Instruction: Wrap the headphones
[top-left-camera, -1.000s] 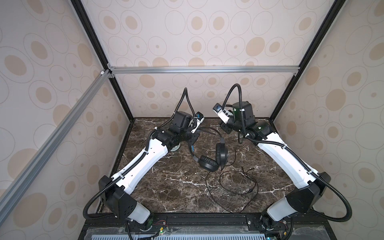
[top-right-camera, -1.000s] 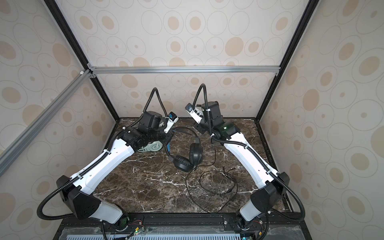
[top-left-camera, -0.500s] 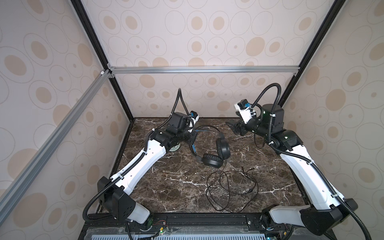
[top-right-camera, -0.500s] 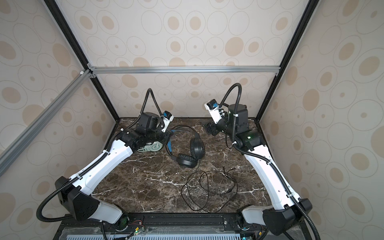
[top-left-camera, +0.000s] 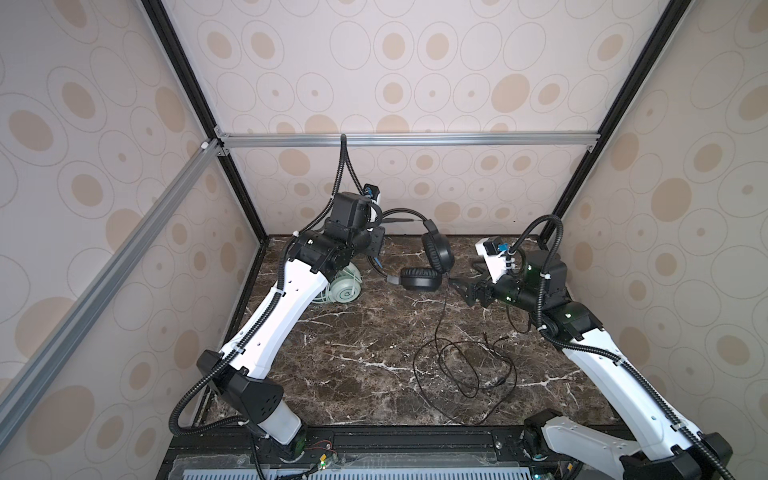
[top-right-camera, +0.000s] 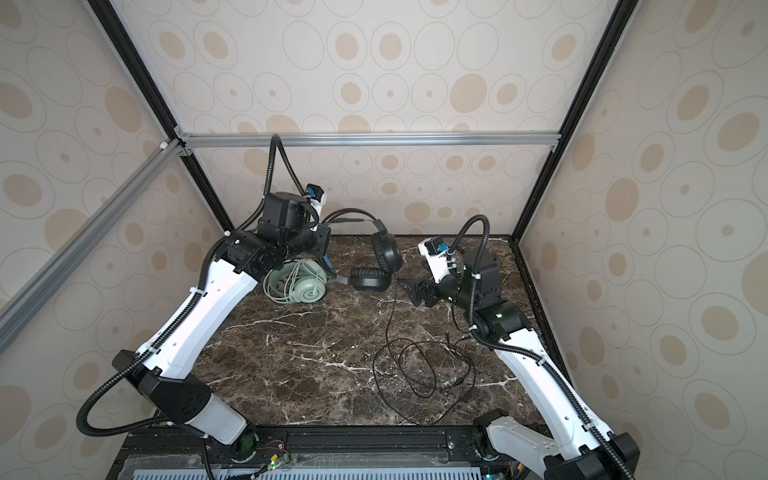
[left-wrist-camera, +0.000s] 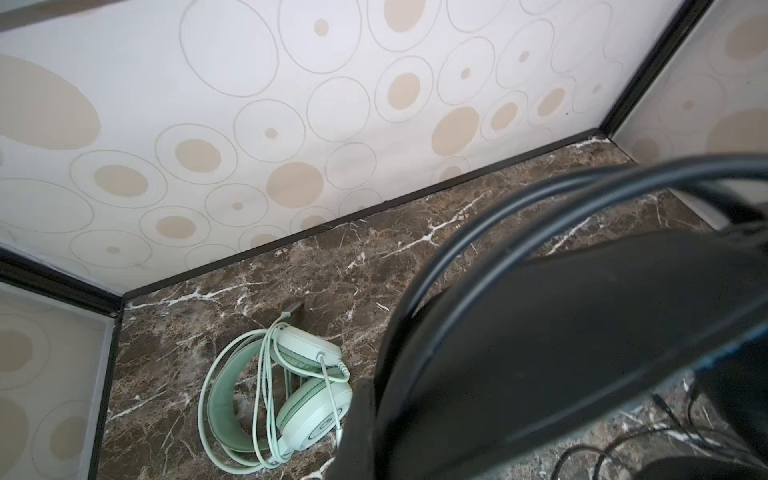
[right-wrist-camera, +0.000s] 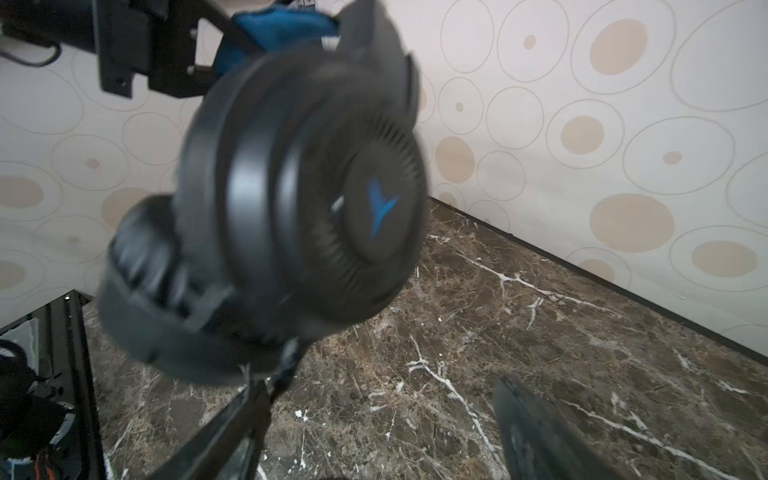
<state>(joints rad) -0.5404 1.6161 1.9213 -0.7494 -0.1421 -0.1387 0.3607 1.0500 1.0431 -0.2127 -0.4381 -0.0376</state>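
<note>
One mint-green headset, one black headset, and two robot arms.

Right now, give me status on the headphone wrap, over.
Left gripper shut on black headset headband. Right gripper open beside hanging black cable, rest loose on table. Mint headset already wrapped, out of the way.

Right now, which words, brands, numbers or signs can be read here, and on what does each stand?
No words or numbers can be read.
Blue Y-shaped emblem, no letters: on the black headset's ear cup.
Mark on the mint-green headset's ear cup: too small to read.
</note>
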